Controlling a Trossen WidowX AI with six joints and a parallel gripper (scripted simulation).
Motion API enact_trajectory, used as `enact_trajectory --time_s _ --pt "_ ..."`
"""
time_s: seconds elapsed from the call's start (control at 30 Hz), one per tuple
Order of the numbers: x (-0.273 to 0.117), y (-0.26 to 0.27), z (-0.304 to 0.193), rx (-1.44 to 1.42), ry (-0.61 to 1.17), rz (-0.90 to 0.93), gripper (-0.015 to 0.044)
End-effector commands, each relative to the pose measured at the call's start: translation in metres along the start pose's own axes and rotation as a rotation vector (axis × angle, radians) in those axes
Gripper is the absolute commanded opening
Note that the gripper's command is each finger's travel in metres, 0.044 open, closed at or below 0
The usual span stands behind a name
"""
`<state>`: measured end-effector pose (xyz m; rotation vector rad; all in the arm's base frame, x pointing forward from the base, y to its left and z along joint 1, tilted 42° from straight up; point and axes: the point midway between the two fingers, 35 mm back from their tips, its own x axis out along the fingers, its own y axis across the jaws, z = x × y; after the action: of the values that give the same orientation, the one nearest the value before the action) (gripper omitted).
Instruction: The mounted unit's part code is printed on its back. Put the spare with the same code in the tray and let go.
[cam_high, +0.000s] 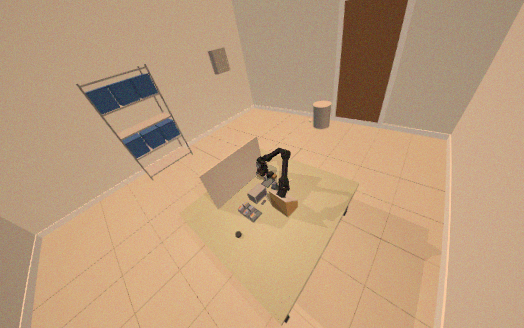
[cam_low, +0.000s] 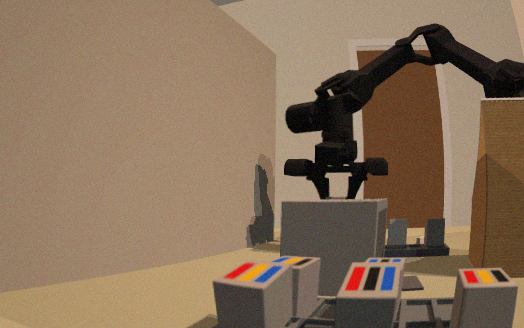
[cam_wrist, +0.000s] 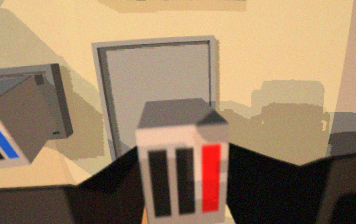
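The hand (cam_low: 339, 192) pinches a grey spare (cam_wrist: 182, 162) whose face carries two black stripes and one red. It hangs directly above the grey tray (cam_wrist: 156, 82) on the table (cam_wrist: 280, 55). The mounted unit (cam_low: 332, 240) blocks the exterior view of the spare. Other striped spares (cam_low: 370, 290) stand in front. No readable writing.

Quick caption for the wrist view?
Gripper holding a black-black-red spare above the grey tray.
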<state>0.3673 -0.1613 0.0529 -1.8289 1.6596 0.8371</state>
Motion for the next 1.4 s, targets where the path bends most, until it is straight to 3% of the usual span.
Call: enact_trajectory --time_s 0.0,1.33,1.37 --pt "0.005 0.002 0.002 -0.009 -0.004 0.004 0.0" --pt "0.046 0.01 0.001 -0.011 0.005 0.005 0.0" --pt "0.044 0.008 -0.002 -0.002 0.009 0.003 0.0026"
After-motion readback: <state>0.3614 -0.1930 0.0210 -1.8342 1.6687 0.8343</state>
